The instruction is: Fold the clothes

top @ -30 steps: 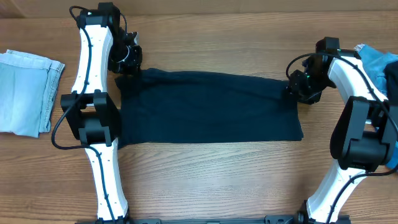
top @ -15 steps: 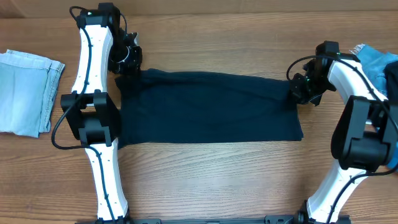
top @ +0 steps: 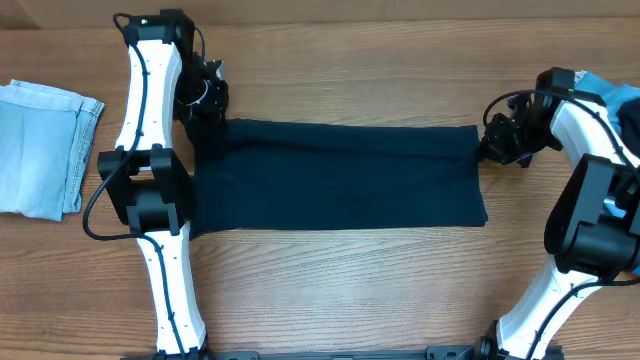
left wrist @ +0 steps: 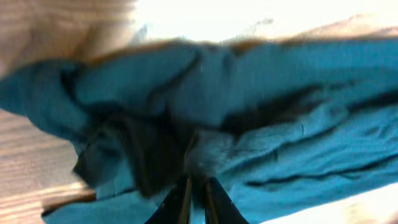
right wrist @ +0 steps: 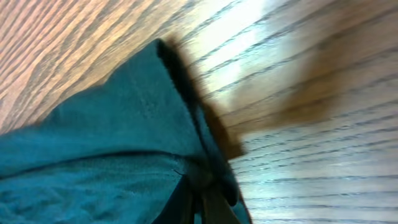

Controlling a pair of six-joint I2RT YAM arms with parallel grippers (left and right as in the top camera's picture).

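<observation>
Across the middle of the table (top: 330, 290) we saw the navy garment (top: 340, 175) spread flat as a long band. We had the left gripper (top: 205, 112) pinched shut on its bunched far-left corner and the right gripper (top: 490, 143) clamped on its far-right corner. A pale blue denim piece (top: 40, 148) lay folded well to the left, a brighter blue piece (top: 605, 100) at the right edge

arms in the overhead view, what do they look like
The left arm and right arm match: white link shells between bulky black joint housings. A thin black cable runs along each and loops free at the joints. The left gripper and right gripper are black. No markings are legible.
</observation>
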